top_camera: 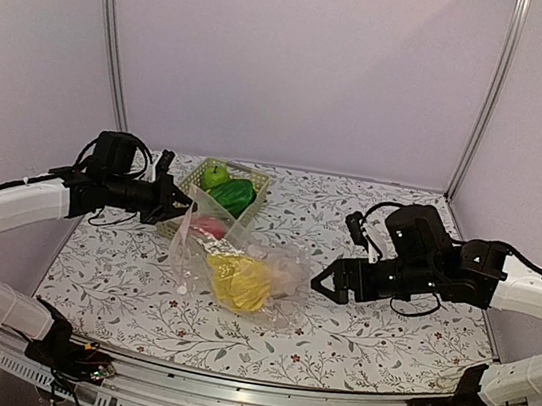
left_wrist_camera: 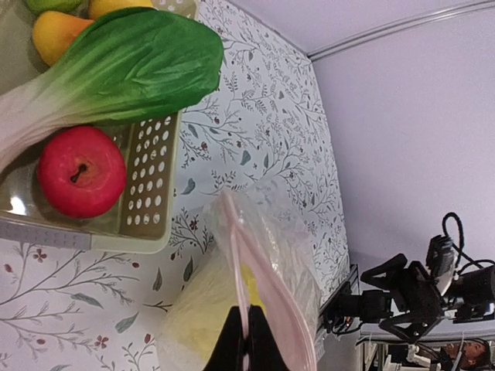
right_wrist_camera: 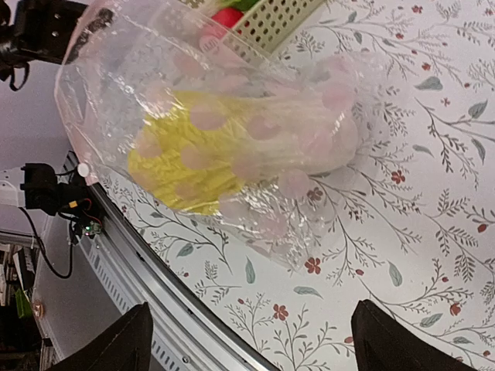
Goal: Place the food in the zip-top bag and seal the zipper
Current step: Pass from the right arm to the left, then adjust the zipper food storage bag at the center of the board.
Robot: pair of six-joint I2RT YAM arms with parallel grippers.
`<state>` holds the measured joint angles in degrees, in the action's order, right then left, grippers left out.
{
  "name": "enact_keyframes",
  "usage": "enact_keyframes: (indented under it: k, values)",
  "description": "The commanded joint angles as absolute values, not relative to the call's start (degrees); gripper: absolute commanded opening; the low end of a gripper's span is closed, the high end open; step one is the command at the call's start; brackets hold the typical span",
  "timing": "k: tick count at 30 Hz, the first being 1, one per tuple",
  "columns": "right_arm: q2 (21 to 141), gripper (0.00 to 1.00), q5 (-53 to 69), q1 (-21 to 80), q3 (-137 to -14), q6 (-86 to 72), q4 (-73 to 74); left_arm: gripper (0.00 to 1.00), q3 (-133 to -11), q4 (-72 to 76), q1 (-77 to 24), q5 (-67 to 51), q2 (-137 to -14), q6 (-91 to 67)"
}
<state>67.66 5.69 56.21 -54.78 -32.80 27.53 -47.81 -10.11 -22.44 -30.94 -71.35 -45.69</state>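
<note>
Out in the middle of the floral-print tabletop (top_camera: 383,340), the big clear crinkly zip-top bag (top_camera: 277,270) is lying with the yellow-white leafy toy cabbage (top_camera: 237,281) sitting inside it. Left gripper (left_wrist_camera: 246,340) is clamping tight on the bag's thin pinkish zip strip (left_wrist_camera: 255,278), holding that far-left mouth edge up off the table. Right gripper (top_camera: 320,283) is hanging just right of the bag, jaws spread wide, gripping nothing and not touching the plastic. Behind the bag, the pale green lattice plastic basket (top_camera: 253,171) is holding the green toy apple (top_camera: 215,177), the dark green leafy vegetable (top_camera: 233,196), the round red fruit (left_wrist_camera: 81,171) and a small yellow fruit (left_wrist_camera: 58,35).
</note>
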Motion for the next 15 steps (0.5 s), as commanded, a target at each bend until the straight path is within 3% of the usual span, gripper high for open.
enact_keyframes:
  k: [1, 7, 15]
  values:
    - [67.3, 0.89, 4.5, 58.0, -46.6, -40.0, 23.3, 0.00, -47.7, -9.1, -21.0, -31.9, -71.7, -44.5]
    - [70.5, 0.90, 0.4, 56.1, -45.4, -42.2, 18.1, 0.00, -49.1, -10.1, -20.8, -36.4, -72.0, -39.3]
    - [81.2, 0.87, 6.8, 46.9, -51.1, -42.8, 9.2, 0.00, -50.5, -14.6, -20.9, -40.1, -71.5, -31.8]
